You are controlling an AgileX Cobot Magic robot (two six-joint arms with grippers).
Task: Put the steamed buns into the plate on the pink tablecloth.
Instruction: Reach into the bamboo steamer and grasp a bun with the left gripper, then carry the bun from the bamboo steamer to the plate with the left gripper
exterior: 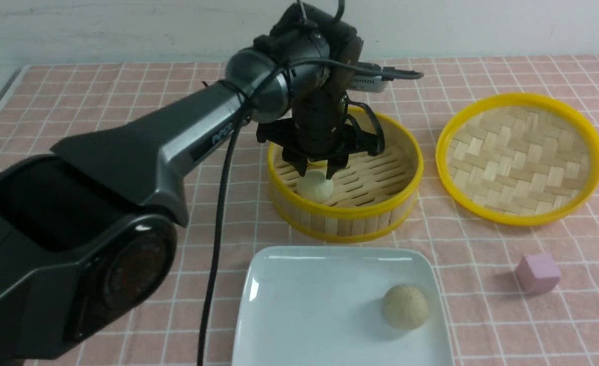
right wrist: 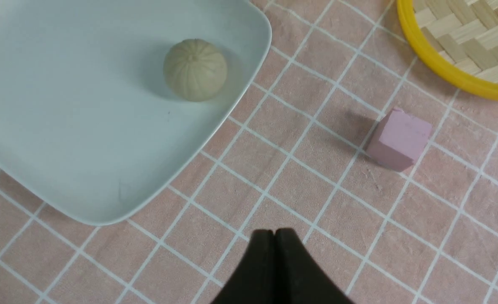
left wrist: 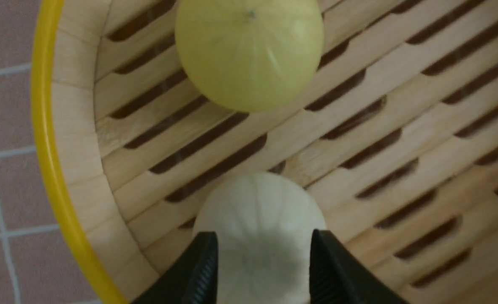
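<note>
My left gripper (exterior: 315, 173) is open inside the bamboo steamer (exterior: 360, 213). Its fingertips straddle a pale steamed bun (exterior: 315, 187) from just above. In the left wrist view the gripper (left wrist: 264, 234) has a black finger on each side of that bun (left wrist: 259, 202), and the yellow bun (left wrist: 249, 55) lies beyond it on the slats. A beige bun (exterior: 405, 306) rests on the white square plate (exterior: 304, 305) on the pink tablecloth (exterior: 101, 101). My right gripper (right wrist: 274, 232) is shut and empty above the cloth, near the plate (right wrist: 63, 126) and its bun (right wrist: 195, 69).
The woven yellow-rimmed lid (exterior: 520, 157) lies to the right of the steamer. A small pink cube (exterior: 537, 273) sits on the cloth right of the plate; it also shows in the right wrist view (right wrist: 398, 138). The left arm's bulk covers the front left.
</note>
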